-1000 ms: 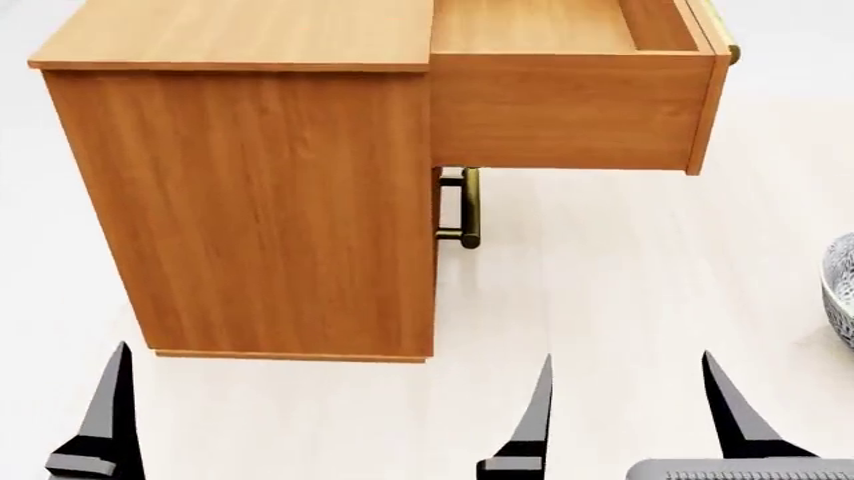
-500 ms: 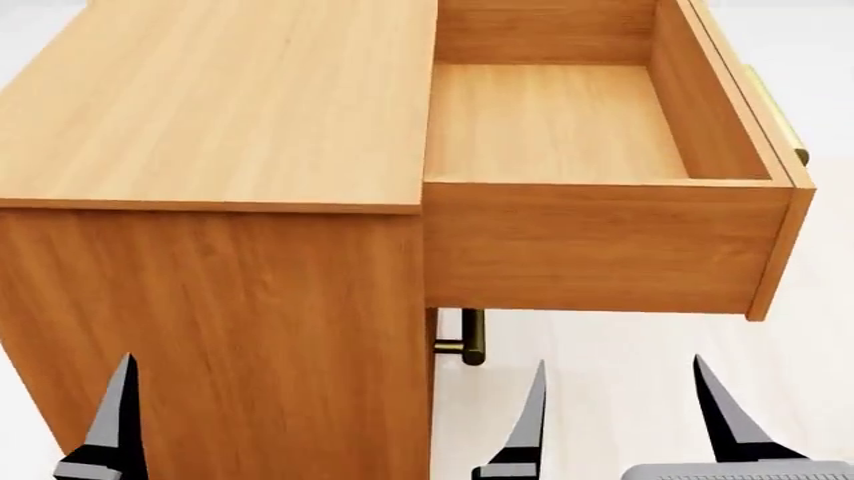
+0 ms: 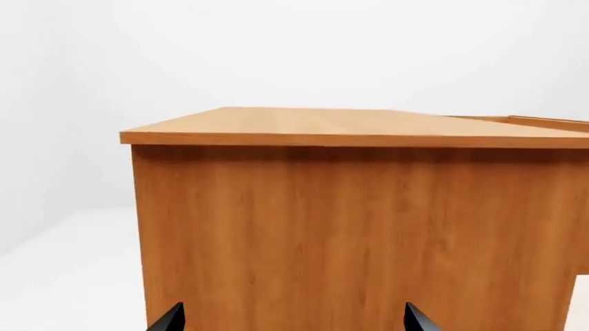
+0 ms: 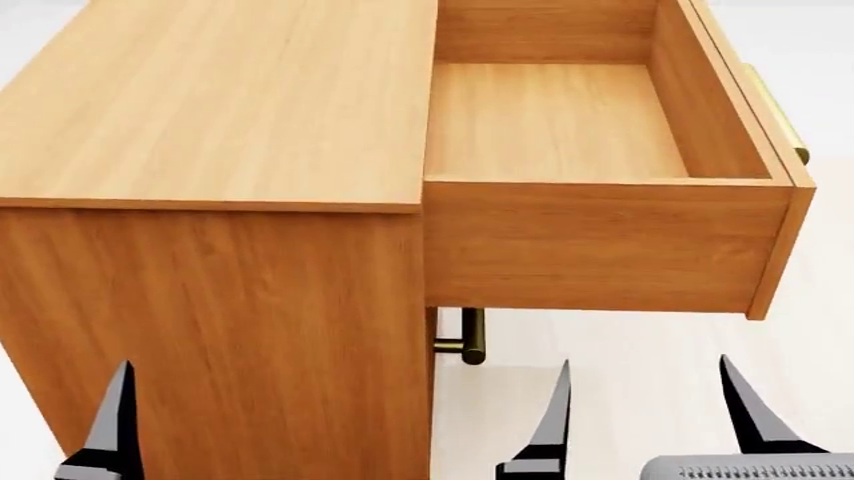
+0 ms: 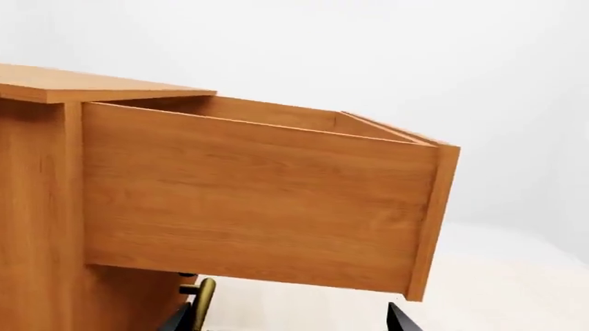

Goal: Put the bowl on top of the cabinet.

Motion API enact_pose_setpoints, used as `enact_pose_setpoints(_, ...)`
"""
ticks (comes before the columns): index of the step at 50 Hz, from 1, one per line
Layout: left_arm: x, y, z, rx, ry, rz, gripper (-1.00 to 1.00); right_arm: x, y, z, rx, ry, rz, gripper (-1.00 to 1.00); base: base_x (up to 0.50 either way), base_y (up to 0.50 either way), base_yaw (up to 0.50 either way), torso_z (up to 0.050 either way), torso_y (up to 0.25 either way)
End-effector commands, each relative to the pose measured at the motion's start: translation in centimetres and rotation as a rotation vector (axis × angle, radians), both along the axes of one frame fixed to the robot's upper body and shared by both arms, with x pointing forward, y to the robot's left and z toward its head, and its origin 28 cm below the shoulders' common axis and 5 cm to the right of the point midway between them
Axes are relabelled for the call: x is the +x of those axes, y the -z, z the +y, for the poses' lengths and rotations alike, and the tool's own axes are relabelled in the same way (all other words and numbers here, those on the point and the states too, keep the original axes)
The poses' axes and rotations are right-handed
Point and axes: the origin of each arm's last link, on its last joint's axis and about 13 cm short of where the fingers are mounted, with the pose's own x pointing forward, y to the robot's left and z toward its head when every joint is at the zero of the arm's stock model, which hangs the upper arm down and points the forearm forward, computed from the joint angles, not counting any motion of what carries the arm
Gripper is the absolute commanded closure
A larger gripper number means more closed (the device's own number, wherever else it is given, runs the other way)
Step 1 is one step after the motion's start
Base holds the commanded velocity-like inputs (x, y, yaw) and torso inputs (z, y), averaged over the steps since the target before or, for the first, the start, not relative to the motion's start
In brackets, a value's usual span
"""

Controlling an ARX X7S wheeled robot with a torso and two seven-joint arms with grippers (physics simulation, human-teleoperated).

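The bowl is out of view. The cabinet (image 4: 214, 110) of orange-brown wood fills the head view, its flat top bare and its top drawer (image 4: 601, 240) pulled out and holding nothing. My left gripper (image 3: 292, 321) is open and faces the cabinet's side panel (image 3: 350, 234), below the top's edge. One finger (image 4: 118, 420) of it shows in the head view. My right gripper (image 4: 647, 425) is open with nothing between its fingers. It sits low in front of the drawer's side (image 5: 258, 200).
A brass bar handle (image 4: 470, 338) on a lower drawer shows under the open drawer, close to the right gripper (image 5: 290, 321). Another brass handle (image 4: 781, 115) is on the open drawer's front. White floor (image 4: 641, 350) lies to the right of the cabinet.
The head view still looks down on the cabinet top and into the drawer. The bowl has left the right edge. The right gripper's fingers have shifted slightly right.
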Motion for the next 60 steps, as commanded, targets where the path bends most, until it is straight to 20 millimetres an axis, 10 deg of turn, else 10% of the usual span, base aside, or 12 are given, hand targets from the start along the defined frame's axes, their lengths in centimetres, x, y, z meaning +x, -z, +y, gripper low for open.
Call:
enact_pose_setpoints(1,0.7,0.2,0.4,0.014,-0.025,0.005,-1.00,-1.2,-2.7,-2.5,-0.138,0.059,0.000,-1.00,0.00,0.00,0.00,0.000,0.000)
enact_pose_setpoints(23,1.6,0.6,0.5,-0.002,-0.046,0.013,-1.00,-9.9,-6.8,-13.5,-0.318,0.249,0.101,-1.00,0.00,0.00,0.00,0.000,0.000)
enact_pose_setpoints(33,1.6,0.7,0.7,-0.013,-0.039,0.014,-1.00,-12.3,-8.3,-15.5,-0.300,0.306,0.146,-1.00,0.00,0.00,0.00,0.000,0.000)
enact_pose_setpoints(49,1.6,0.9,0.5,0.008,-0.024,0.017,-1.00,-8.0,-9.2,-17.2,-0.207,0.305,0.297,-1.00,0.00,0.00,0.00,0.000,0.000)
enact_pose_setpoints(60,1.5,1.4,0.4,0.021,-0.018,0.025,-1.00,-1.6,-4.8,-16.6,-0.232,0.276,0.489,-1.00,0.00,0.00,0.00,0.000,0.000)
